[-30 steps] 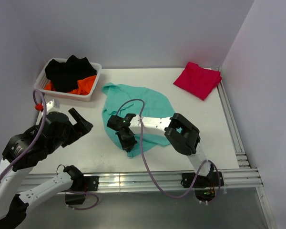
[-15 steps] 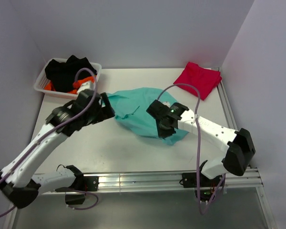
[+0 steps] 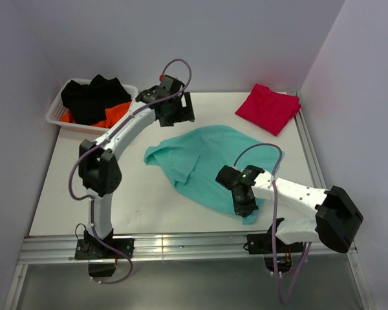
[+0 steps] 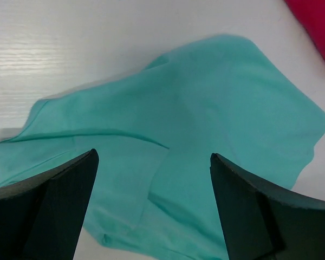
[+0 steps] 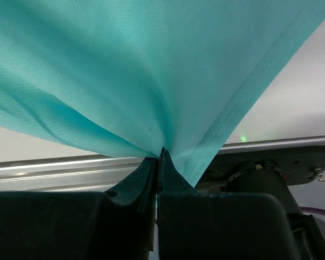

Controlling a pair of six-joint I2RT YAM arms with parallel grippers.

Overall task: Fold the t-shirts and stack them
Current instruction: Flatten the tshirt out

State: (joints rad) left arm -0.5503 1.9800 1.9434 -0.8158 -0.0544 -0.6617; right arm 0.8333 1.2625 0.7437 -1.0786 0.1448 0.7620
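Flattening is in hand — the teal t-shirt (image 3: 200, 155) lies rumpled on the table (image 3: 84, 194). The right gripper (image 5: 160, 154) has its fingers clamped on the near hem. The left gripper (image 4: 154, 157) hovers with fingers apart — next it needs a far-edge grasp.

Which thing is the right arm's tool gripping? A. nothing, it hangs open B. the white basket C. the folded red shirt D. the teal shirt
D: in the right wrist view the right tool is shut on a pinch of the teal t-shirt, beside its stitched hem.
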